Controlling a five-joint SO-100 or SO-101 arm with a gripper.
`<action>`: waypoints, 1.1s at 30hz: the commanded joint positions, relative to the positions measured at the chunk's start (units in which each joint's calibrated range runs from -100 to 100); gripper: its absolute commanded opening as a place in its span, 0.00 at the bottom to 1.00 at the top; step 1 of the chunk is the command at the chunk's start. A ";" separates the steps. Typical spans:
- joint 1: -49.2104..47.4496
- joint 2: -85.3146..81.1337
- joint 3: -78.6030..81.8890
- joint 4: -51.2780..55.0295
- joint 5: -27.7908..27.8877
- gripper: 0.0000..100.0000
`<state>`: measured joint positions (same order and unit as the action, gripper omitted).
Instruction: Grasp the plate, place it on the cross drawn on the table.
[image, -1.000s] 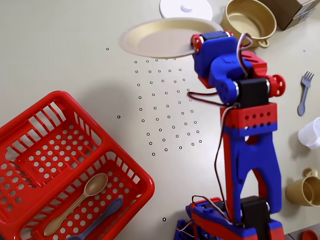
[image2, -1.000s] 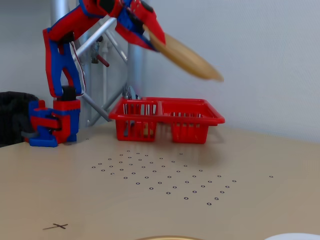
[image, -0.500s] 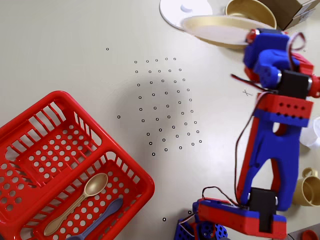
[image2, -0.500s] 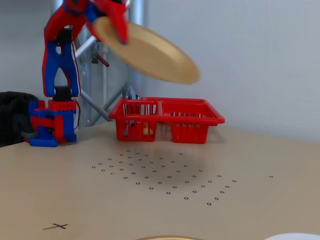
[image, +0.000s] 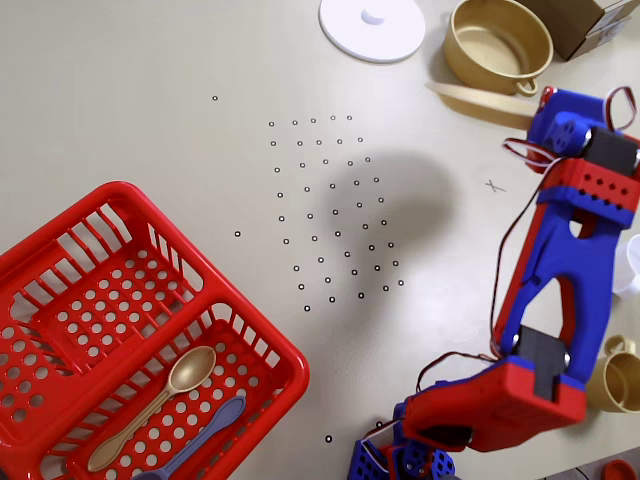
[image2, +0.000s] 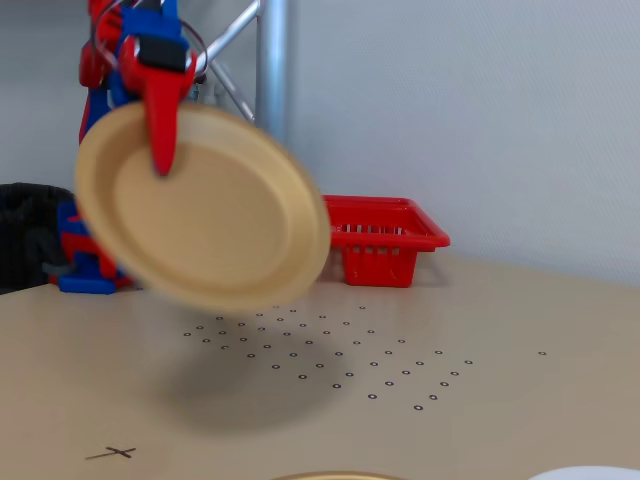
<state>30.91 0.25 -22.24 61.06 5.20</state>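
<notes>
A tan plate (image2: 215, 215) hangs in the air, tilted almost upright, high above the table. My gripper (image2: 162, 160) is shut on its upper rim, with one red finger (image2: 160, 120) lying across the plate's face. In the overhead view the plate (image: 475, 98) shows edge-on as a thin tan strip next to the gripper (image: 540, 102). The cross (image: 494, 185) is a small pencilled mark on the table below the plate; it also shows in the fixed view (image2: 112, 453), bare, beside the plate's shadow.
A red basket (image: 250, 330) with a tan spoon (image: 155, 405) and a blue spoon (image: 205, 430) sits at the lower left. A white lid (image: 372, 27), a tan pot (image: 498, 42) and a cardboard box (image: 590, 25) line the top. A tan cup (image: 620, 375) stands at the right edge.
</notes>
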 joint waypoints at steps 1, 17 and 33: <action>1.47 1.02 -8.67 -0.90 -0.83 0.00; 5.99 20.80 -29.71 2.81 -0.93 0.00; 8.72 26.97 -31.43 4.09 1.95 0.00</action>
<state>38.19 29.41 -48.10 65.14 6.23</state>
